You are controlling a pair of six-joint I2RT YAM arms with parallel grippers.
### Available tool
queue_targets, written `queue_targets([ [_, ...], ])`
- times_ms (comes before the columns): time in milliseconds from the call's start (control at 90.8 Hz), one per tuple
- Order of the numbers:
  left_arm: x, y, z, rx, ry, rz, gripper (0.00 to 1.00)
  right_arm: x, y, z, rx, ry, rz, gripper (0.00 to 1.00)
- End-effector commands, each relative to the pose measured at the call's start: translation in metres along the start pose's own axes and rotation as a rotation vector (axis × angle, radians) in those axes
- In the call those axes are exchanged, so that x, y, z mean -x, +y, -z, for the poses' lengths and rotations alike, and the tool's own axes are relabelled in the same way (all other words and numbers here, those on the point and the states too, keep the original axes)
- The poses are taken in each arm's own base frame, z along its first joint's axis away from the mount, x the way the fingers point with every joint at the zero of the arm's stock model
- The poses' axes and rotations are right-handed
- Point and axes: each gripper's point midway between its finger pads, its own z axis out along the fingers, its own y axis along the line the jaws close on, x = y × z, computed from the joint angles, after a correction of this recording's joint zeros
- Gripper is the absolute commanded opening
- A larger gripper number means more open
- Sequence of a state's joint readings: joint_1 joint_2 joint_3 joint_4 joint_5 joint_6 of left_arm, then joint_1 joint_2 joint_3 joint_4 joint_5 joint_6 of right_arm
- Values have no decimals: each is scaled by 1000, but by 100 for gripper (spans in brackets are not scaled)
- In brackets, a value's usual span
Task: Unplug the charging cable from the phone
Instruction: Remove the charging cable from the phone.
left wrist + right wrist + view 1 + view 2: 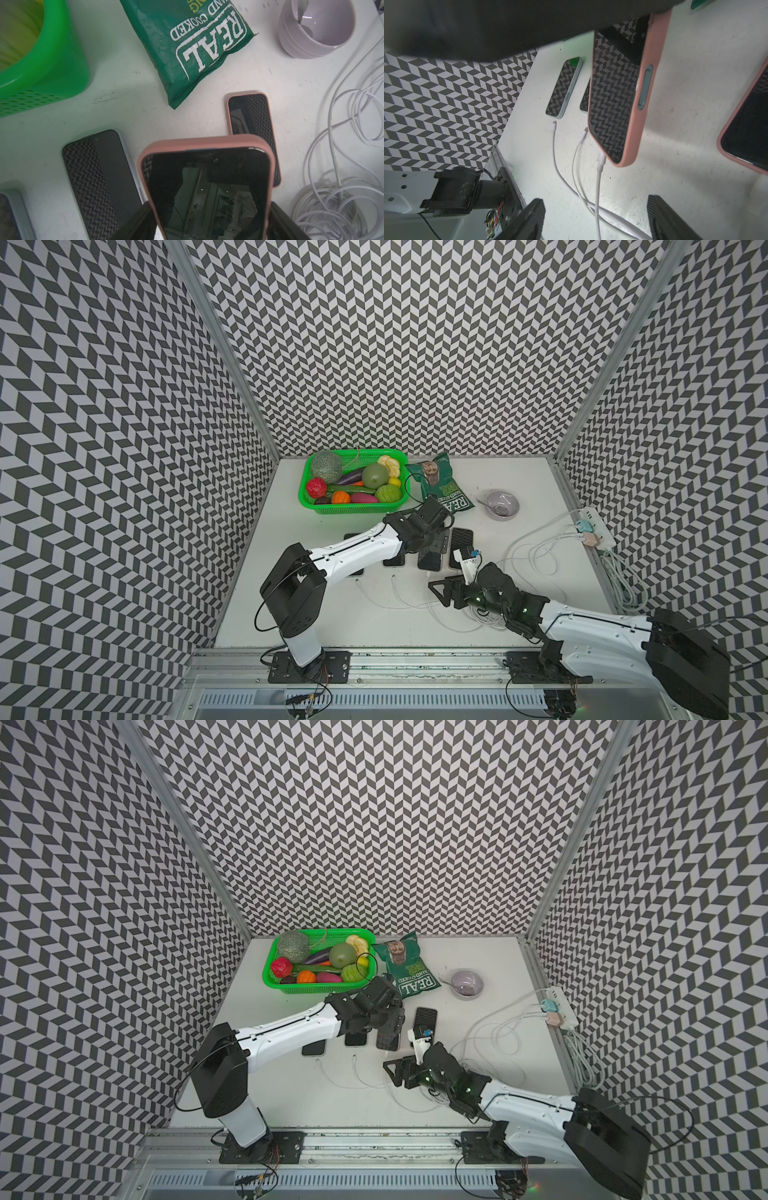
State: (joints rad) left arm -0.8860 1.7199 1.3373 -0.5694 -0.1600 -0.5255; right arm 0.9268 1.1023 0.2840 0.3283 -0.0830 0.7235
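Being clamped by its sides in the left gripper [212, 228], the pink-cased phone [207, 187] was held tilted and raised off the table [685, 135]. The white charging cable [598, 187] was seen plugged into its lower end. The right gripper [596, 220] was found unclenched near that end, its jaws set wide on either side of the cable, with nothing grasped between them.

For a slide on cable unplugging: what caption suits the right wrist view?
Open right gripper flanks the white cable plugged into the raised pink-cased phone.
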Motion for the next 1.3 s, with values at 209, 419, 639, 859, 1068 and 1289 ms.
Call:
queue_targets([
  [209,27,-19,34,-73,-87,3,0,3,7,-6,62,-29,-17,73],
  [419,31,-23,40,-89,-98,4,0,-1,5,-10,69,-25,-36,67],
  [639,32,-27,45,-109,-104,8,0,-1,5,-11,87,-35,-60,61],
  [859,31,-33,48,-142,-102,10,0,0,7,-14,100,-39,-66,55],
  [1068,30,-35,51,-161,-104,14,0,2,6,-15,96,-52,-69,49],
  [1289,31,-37,57,-180,-114,18,0,3,9,-16,109,-55,-71,38],
])
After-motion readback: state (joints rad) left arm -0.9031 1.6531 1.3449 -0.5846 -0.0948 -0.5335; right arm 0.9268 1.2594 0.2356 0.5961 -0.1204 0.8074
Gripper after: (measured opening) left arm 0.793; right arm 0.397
